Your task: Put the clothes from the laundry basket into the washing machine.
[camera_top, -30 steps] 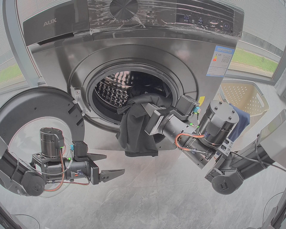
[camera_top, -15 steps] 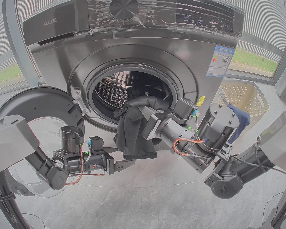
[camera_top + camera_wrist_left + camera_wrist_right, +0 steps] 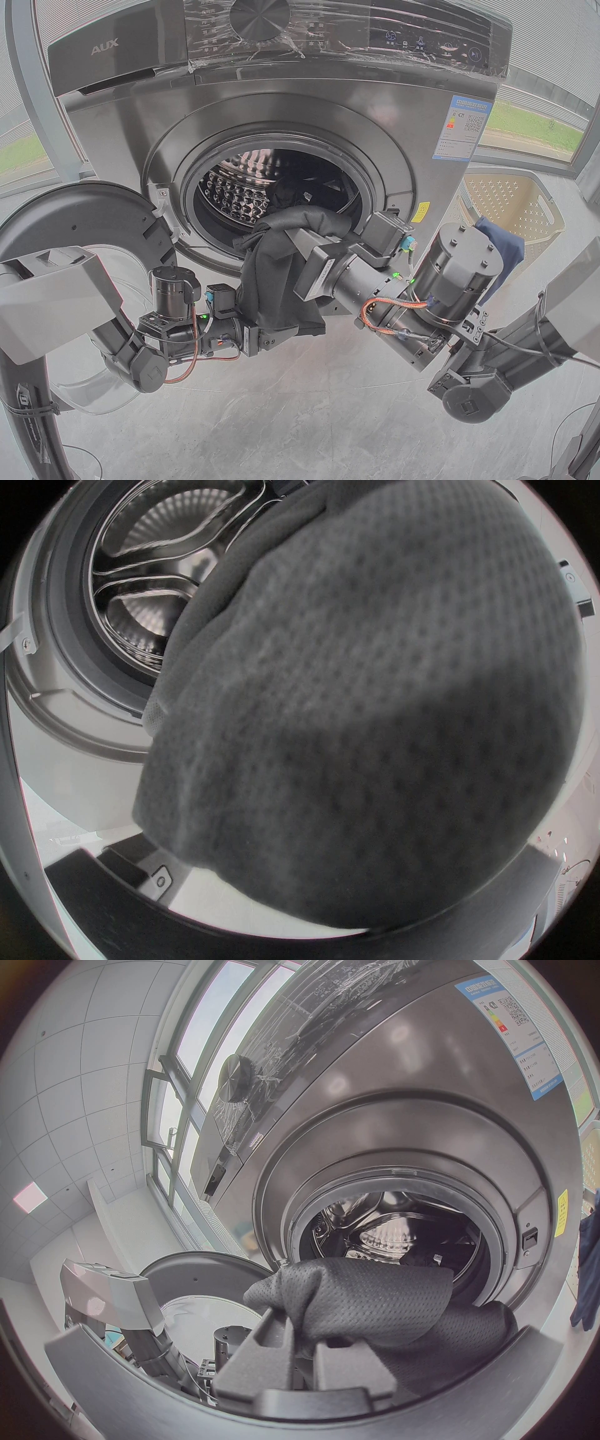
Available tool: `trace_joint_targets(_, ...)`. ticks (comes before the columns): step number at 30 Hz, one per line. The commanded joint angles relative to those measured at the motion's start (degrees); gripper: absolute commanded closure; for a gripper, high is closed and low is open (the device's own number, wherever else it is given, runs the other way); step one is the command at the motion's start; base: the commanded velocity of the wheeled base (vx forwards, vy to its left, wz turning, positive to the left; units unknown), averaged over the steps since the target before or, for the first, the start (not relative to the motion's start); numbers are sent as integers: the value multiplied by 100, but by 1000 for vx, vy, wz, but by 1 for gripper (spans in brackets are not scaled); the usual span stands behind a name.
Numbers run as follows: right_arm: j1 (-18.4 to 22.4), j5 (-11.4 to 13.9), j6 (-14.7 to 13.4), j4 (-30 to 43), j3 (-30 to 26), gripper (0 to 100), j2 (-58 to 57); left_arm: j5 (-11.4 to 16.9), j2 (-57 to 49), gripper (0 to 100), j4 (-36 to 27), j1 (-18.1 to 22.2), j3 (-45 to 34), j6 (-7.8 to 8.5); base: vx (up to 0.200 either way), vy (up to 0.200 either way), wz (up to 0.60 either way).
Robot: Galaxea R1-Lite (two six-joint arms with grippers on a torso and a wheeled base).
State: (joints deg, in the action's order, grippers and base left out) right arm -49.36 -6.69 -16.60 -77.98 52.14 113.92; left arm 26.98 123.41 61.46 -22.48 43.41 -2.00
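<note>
Head view: dark grey garment (image 3: pixel 275 281) hangs in front of the washing machine (image 3: pixel 281 106) opening, right gripper (image 3: pixel 306 1350) clamped on it; left gripper (image 3: pixel 278 336) at its hem, opening unclear. Loading seems underway; next likely needs the left gripper to take hold of it too.

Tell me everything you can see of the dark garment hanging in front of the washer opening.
The dark garment is charcoal fabric with a fine perforated, mesh-like texture, crumpled into soft folds. Its upper part is held up in front of the washing machine opening and drapes across the right gripper, which grips a fold. The rest hangs down the machine's front, outside the drum. The left gripper sits right at its lower hem, against the cloth.
</note>
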Motion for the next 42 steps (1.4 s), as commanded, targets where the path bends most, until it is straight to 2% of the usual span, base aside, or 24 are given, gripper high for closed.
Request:
trace_joint_targets(1,-3,1,-1,-6,-11,100,-10,-70,193,0,103,-55,159,-2,0,0,0)
trace_joint_targets(3,-3,1,-10,-15,-20,100,-1,-167,263,0,208,-81,220,-2,0,0,0)
trace_joint_targets(4,5,1,-10,-24,-37,100,-10,-228,325,100,296,-108,256,-11,0,0,0)
trace_joint_targets(8,23,1,-1,-121,-116,100,-1,-272,342,100,375,-204,220,-73,0,0,0)
trace_joint_targets(14,93,19,8,-129,-151,100,16,-272,34,100,586,-345,-149,-81,0,0,0)
trace_joint_targets(21,146,107,17,-138,-327,100,60,-254,-941,100,1078,-652,-1362,-90,0,0,0)
trace_joint_targets(22,155,107,17,-138,-318,0,60,-254,-1020,100,1148,-679,-1476,-99,0,0,0)
trace_joint_targets(27,216,116,43,-68,-485,0,86,-263,-1284,100,1614,-740,-1889,-108,0,0,0)
trace_joint_targets(30,216,116,61,-94,-740,0,104,-272,-1389,100,2001,-749,-2030,-204,0,0,0)
trace_joint_targets(32,216,116,78,-121,-942,0,113,-360,-1425,100,2256,-749,-2065,-354,0,0,0)
trace_joint_targets(33,216,116,78,-121,-942,0,113,-360,-1425,100,2256,-749,-2065,-354,0,0,0)
trace_joint_targets(35,216,116,105,-121,-1153,0,113,-518,-1442,100,2669,-749,-2038,-538,0,0,0)
trace_joint_targets(41,216,116,201,-121,-1382,0,69,-606,-1592,100,2713,-714,-2038,-679,0,0,0)
trace_joint_targets(42,234,116,210,-121,-1426,0,78,-694,-1627,100,2713,-723,-2012,-864,0,0,0)
